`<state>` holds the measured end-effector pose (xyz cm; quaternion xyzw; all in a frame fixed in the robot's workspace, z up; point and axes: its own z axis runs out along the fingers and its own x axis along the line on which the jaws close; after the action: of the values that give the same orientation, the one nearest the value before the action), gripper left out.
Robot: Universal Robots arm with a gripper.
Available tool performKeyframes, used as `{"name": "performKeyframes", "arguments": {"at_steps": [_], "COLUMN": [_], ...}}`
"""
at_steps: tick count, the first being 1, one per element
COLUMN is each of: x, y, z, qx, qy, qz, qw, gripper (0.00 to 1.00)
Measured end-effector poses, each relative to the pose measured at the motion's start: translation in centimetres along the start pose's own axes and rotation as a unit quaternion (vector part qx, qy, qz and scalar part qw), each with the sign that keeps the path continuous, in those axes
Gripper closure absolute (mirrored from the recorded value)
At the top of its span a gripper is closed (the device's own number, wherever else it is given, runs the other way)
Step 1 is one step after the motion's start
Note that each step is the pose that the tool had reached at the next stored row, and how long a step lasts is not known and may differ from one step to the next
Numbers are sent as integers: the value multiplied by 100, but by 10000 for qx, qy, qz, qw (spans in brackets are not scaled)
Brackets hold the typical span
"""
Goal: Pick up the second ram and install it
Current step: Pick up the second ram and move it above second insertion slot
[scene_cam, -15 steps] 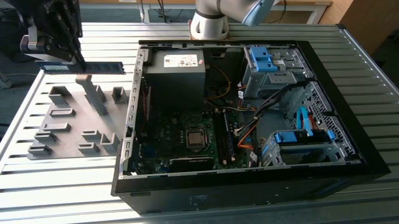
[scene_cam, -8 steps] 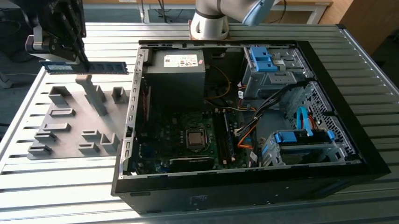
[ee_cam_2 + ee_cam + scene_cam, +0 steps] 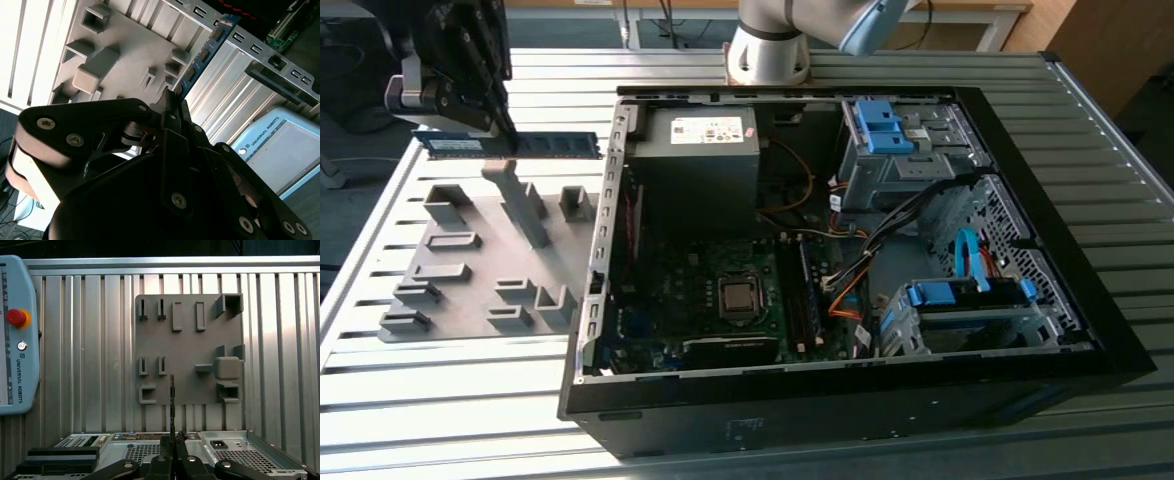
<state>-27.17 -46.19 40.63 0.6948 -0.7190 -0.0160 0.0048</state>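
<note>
The hand [image 3: 504, 143] grips the second ram [image 3: 554, 145], held above the grey tray [image 3: 480, 268].

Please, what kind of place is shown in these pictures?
Probably a robotics lab or test bench for computer assembly: an open computer case lies on a ribbed metal table, a grey holder plate beside it, and a robot's teach pendant nearby.
</note>
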Motion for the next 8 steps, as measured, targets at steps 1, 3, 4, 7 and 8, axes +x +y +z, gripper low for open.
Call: {"name": "performKeyframes", "arguments": {"at_steps": [1,3,4,7,8], "x": [0,-1,-1,-2,-2], "y": [-8,-23,-31,-54,-61], "z": [0,-1,-1,-2,-2], "qx": [0,0,0,0,0], "qy": [0,0,0,0,0], "qz": [0,0,0,0,0], "qw": [10000,10000,10000,10000,10000], "gripper": [86,86,86,86,86]}}
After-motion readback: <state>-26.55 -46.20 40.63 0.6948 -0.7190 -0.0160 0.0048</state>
